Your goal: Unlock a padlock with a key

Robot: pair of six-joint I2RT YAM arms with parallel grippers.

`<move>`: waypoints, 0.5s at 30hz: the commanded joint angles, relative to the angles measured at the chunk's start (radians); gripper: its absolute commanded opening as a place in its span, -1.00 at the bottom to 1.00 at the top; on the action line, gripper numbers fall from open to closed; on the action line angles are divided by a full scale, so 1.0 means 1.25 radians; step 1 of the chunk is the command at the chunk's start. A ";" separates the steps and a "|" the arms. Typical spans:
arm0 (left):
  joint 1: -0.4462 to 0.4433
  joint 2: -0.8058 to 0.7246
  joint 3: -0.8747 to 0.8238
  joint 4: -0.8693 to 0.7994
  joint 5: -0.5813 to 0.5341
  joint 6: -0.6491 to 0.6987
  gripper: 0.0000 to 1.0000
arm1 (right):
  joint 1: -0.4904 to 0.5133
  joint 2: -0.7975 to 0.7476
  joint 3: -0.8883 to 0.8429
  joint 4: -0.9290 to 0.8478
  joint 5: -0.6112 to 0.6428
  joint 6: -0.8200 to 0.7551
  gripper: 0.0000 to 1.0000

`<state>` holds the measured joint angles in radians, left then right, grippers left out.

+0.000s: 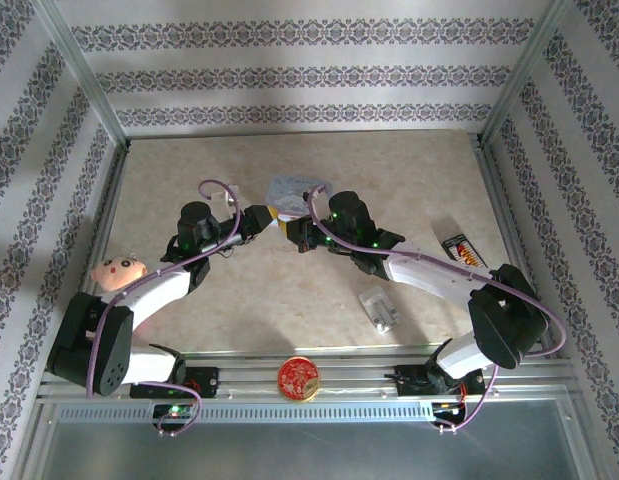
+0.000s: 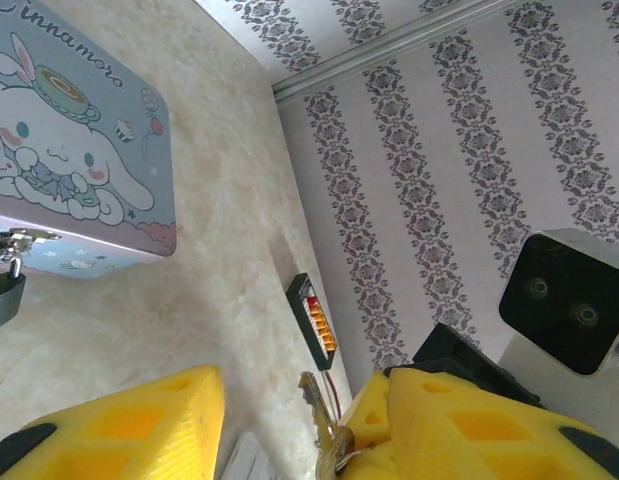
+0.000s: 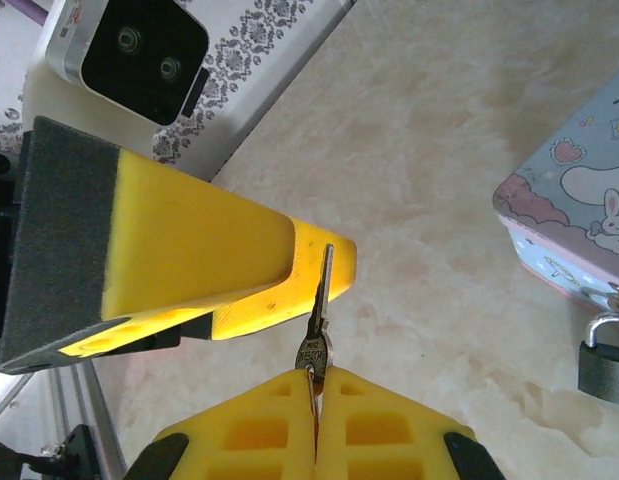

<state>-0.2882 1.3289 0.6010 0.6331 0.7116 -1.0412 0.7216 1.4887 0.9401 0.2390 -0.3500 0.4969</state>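
Observation:
My right gripper (image 3: 316,375) is shut on the head of the key (image 3: 319,300), and the blade sticks straight out past its yellow fingertips. My left gripper (image 2: 294,400) faces it with jaws apart. The key (image 2: 324,420) stands in that gap, close to the right-hand pad and well clear of the left one. From above, the left gripper (image 1: 269,220) and the right gripper (image 1: 292,235) meet mid-table just in front of the pale blue tin (image 1: 294,190). The dark padlock (image 3: 604,360) hangs from the tin's (image 3: 579,220) clasp. It also peeks in at the frame's left edge as the padlock (image 2: 4,295).
A silver ridged block (image 1: 379,308) lies under the right forearm. A red-and-gold round tin (image 1: 299,378) rests on the front rail. A pink face toy (image 1: 119,270) sits by the left arm. A small black abacus with orange beads (image 1: 464,250) lies at the right wall.

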 commanded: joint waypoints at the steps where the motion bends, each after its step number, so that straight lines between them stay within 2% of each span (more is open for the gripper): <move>1: -0.010 0.014 0.013 0.079 0.027 -0.023 -0.13 | -0.010 -0.008 -0.010 0.041 -0.021 0.017 -1.00; 5: -0.011 0.020 0.015 0.089 0.032 -0.027 -0.22 | -0.011 -0.004 -0.015 0.053 -0.028 0.027 -1.00; 15: -0.012 0.018 0.012 0.092 0.033 -0.027 -0.63 | -0.021 -0.001 -0.027 0.083 -0.044 0.051 -1.00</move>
<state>-0.2890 1.3479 0.6010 0.6899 0.7334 -1.0790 0.7040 1.4891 0.9245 0.2920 -0.3763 0.5377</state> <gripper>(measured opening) 0.194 0.040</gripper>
